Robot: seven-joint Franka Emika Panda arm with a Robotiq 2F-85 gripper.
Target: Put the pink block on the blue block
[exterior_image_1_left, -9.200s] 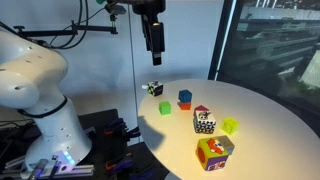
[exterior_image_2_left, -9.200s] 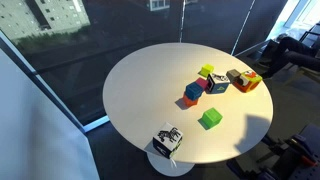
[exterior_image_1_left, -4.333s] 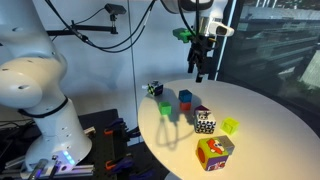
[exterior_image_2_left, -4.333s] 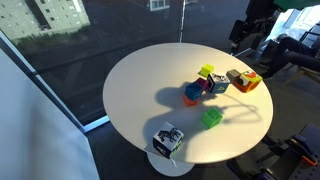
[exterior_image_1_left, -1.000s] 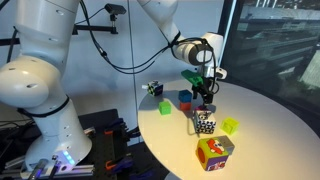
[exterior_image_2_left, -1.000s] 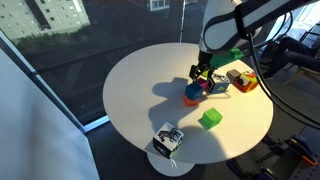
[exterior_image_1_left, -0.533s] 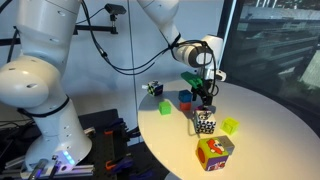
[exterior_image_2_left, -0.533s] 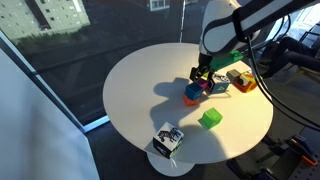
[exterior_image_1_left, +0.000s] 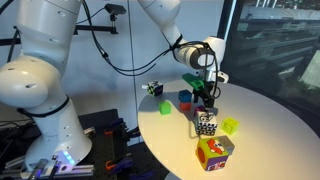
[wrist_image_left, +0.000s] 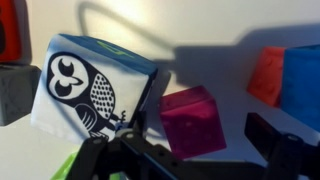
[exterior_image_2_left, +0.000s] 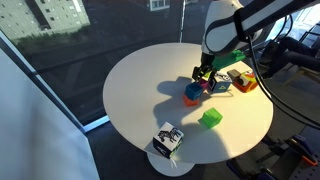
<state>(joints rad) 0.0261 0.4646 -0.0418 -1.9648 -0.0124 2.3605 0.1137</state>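
lower than a second ago, the gripper (exterior_image_1_left: 205, 99) hung, jaws apart, around one pink block (wrist_image_left: 195, 120); one blue block (wrist_image_left: 305, 72) and one owl cube (wrist_image_left: 90, 85) sat near it.

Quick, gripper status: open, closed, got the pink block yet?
Gripper: open. In the wrist view the pink block sits between the fingers, with a gap showing on one side; nothing is held yet.

A robotics lab in a high-rise office: 1 round white table (exterior_image_2_left: 135, 95) beside floor-to-ceiling windows (exterior_image_2_left: 75, 60) (a neighbouring facade (exterior_image_2_left: 45, 20) shows outside), cables (exterior_image_1_left: 95, 32) overhead, large white robot arm (exterior_image_1_left: 35, 75).
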